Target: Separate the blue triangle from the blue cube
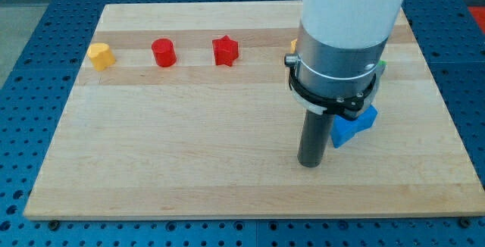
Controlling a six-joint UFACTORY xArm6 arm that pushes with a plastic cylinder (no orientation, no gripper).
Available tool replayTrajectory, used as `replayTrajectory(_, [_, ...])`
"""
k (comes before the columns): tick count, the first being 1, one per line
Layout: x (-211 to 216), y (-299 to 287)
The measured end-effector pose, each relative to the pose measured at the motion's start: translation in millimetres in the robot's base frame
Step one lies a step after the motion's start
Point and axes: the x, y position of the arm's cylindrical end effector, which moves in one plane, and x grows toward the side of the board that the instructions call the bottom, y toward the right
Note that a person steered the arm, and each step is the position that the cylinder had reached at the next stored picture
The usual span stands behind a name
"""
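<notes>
My tip [309, 164] is matt dark rod. The board [189, 171] is smooth pale wood with grain. The blue block [350, 128] at my 3 o'clock looks like plastic.

A big wooden board [189, 148] lies on a blue table full of little holes [30, 20]. Near the board's top edge, toward the top left corner, sits a yellow heart-shaped block [100, 54]. Next to it along that edge are a red round block [163, 52] and a red star block [225, 51]. My tip [308, 164] rests on the board toward its right edge. A blue block [354, 126] sits just beside it on the view's right, partly hidden, so its shape is unclear. A bit of orange block [293, 45] peeks out behind the arm.
</notes>
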Motion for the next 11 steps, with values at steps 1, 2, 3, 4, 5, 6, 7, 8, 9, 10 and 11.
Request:
replayTrajectory(1, [-2, -9])
replayTrajectory(2, [4, 15])
replayTrajectory(3, [27, 57])
replayTrajectory(4, [43, 75])
replayTrajectory(5, [35, 77])
replayTrajectory(6, [8, 53])
replayTrajectory(7, [-21, 32])
replayTrajectory(8, [-38, 32])
replayTrajectory(9, [-47, 33])
replayTrajectory(10, [-47, 49])
replayTrajectory(11, [-47, 77])
